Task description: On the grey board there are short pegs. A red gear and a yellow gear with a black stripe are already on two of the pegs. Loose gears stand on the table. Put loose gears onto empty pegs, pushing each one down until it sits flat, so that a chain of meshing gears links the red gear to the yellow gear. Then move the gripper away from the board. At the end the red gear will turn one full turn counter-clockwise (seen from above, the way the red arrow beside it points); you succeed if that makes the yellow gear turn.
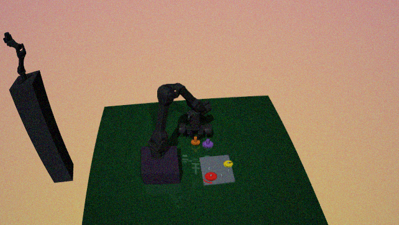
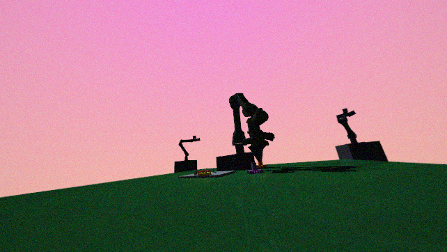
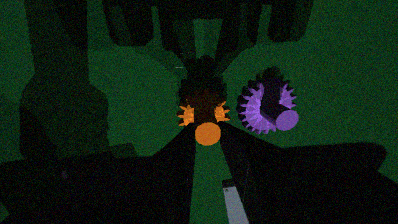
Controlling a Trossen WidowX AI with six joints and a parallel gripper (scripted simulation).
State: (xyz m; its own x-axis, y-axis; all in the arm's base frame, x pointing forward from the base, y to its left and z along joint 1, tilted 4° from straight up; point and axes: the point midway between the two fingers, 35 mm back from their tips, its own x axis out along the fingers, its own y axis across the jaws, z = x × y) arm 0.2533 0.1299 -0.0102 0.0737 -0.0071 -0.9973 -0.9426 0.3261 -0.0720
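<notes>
My gripper [image 1: 195,137] [image 2: 260,163] [image 3: 206,126] points down and is shut on the knob of the orange gear [image 1: 195,142] [image 2: 261,166] [image 3: 187,116]. This gear is upright and seems slightly above the table. The purple gear [image 1: 207,143] [image 2: 255,170] [image 3: 252,107] stands upright on the table beside it, apart from the fingers. The grey board [image 1: 205,161] [image 2: 222,175] [image 3: 236,205] carries the red gear [image 1: 207,177] and the yellow gear [image 1: 227,165] [image 2: 203,174]. Bare pegs [image 1: 209,168] [image 1: 229,170] [image 1: 221,176] show between them. The fingers hide part of the orange gear in the wrist view.
The arm's dark base block [image 1: 160,169] [image 2: 234,162] stands left of the board in the top view. A red arrow [image 1: 207,181] lies beside the red gear. Other arms on blocks [image 1: 40,124] [image 2: 185,166] [image 2: 365,151] stand farther away.
</notes>
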